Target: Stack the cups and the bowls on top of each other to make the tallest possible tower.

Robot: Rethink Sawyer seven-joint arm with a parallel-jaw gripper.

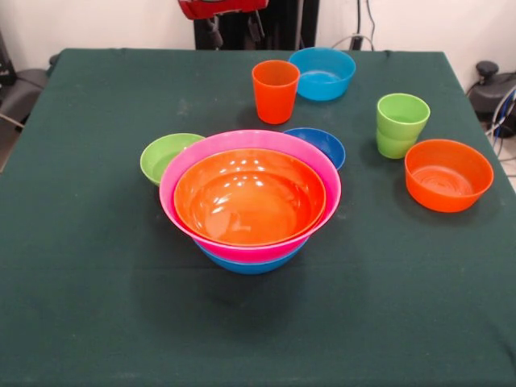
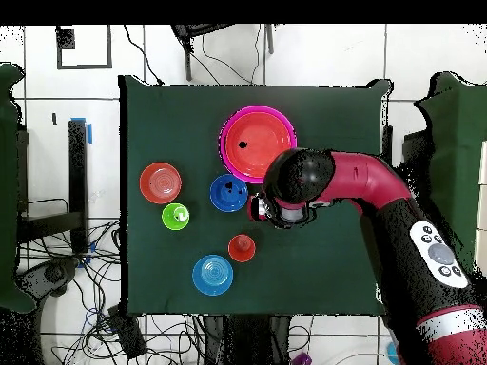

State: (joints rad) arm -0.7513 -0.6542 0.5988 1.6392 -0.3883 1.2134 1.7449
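At the left of centre in the front view, a small lime green bowl [image 1: 165, 156] is sitting on the dark green table [image 1: 81, 282], its right side tucked behind the tower [image 1: 250, 197] and seemingly touching it. That tower is standing in the middle of the frame — an orange bowl [image 1: 250, 196] nesting inside a pink bowl [image 1: 250, 143], with a blue bowl [image 1: 250, 262] showing underneath at the bottom edge. Just behind the tower's upper right, a small dark blue bowl [image 1: 321, 143] is peeking out. Above it, near the top centre, an orange cup [image 1: 275, 91] is standing upright, and a light blue bowl [image 1: 322, 73] is resting just to its right. Further right, two lime green cups [image 1: 401, 125] are sitting one nested in the other, and a smaller orange bowl [image 1: 448, 174] is lying just beside them at the right of the frame.

From overhead, the red and black arm [image 2: 380, 204] is reaching in from the lower right, its head [image 2: 290, 185] hanging over the table beside the tower's lower right — whether the gripper is apart or together, I cannot tell.
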